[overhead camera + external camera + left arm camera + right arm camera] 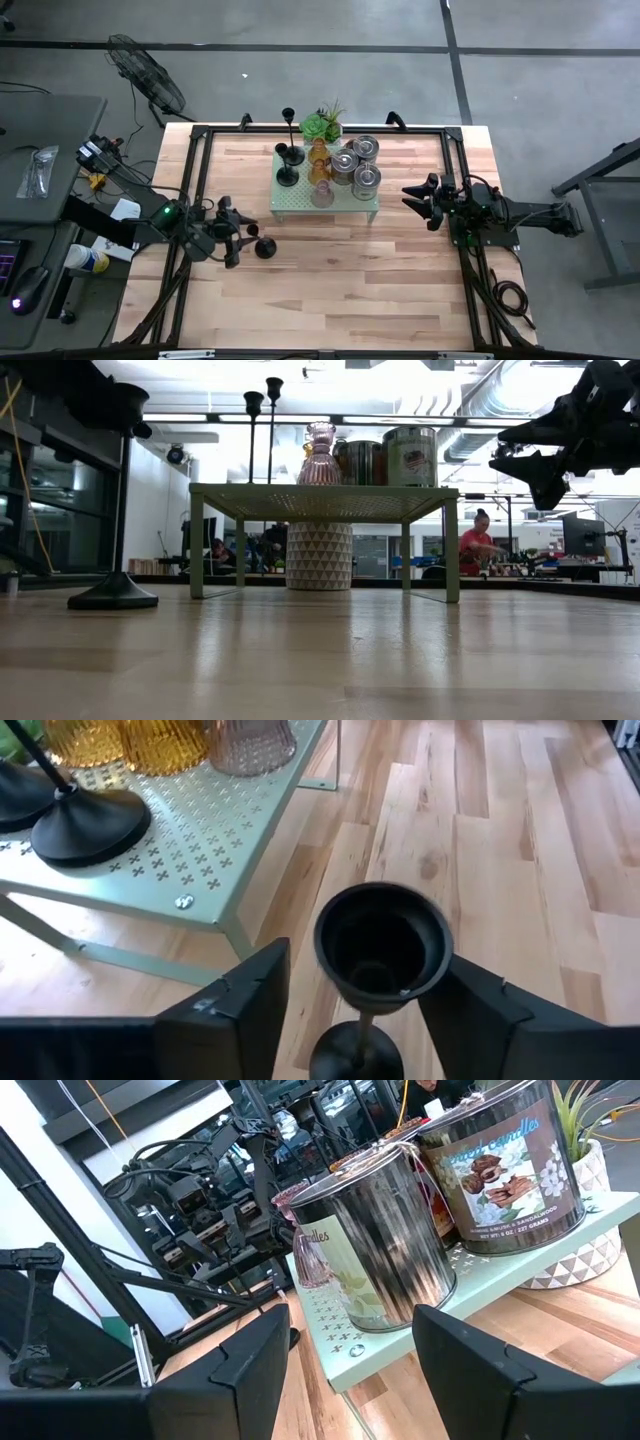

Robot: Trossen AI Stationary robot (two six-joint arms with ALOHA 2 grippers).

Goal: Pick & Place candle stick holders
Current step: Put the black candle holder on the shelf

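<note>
The left gripper [243, 240] sits over the left side of the worktop [340, 290], its fingers [235, 1010] apart on either side of a black candle stick holder [383, 945] without touching it, as we see in the left wrist view. That holder stands upright on the wood, long axis vertical, just left and near of the pale green stand [300, 205]. It has a round flat base, a thin stem and a cup-shaped socket opening upward.

We count three black holders in all: this one on the worktop and two more [289, 150] upright on the left part of the stand, stems vertical. We count three silvery cylindrical holders [358, 165] clustered on the right part of the stand, standing on end. Two of them carry printed labels. Between those groups are the glass pieces: two amber-orange ones [320, 160] and a pinkish ribbed one [322, 193] at the near edge. A single green spiky plant [322, 125] in a patterned pot stands just behind the stand.

The right gripper [418, 200] hovers just right of the stand, fingers parted and empty.
</note>
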